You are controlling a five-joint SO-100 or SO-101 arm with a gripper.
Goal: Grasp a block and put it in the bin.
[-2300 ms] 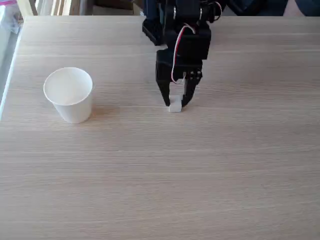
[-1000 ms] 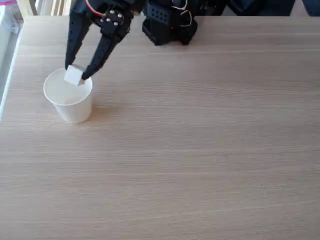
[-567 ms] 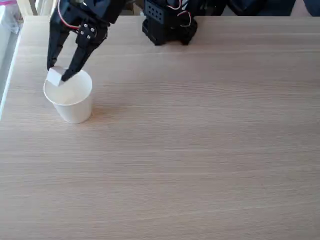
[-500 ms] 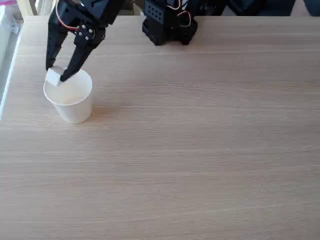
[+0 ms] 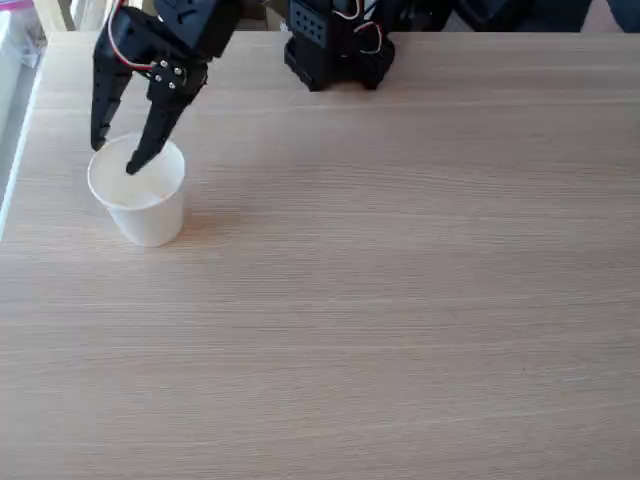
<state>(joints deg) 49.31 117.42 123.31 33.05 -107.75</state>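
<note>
Gripper [image 5: 114,158]: jaws apart, empty, over bin [image 5: 140,215] rim | block: unseen, presumably dropped inside | remaining: retreat.

In the fixed view, the black arm [image 5: 190,25] is stretched from its base [image 5: 338,50] at the top edge toward the picture's left; the gripper [image 5: 113,158] is pointed downward; its 2 fingers [image 5: 152,135] are spread apart, with nothing seen between them; red and white wires are seen at the wrist.
</note>
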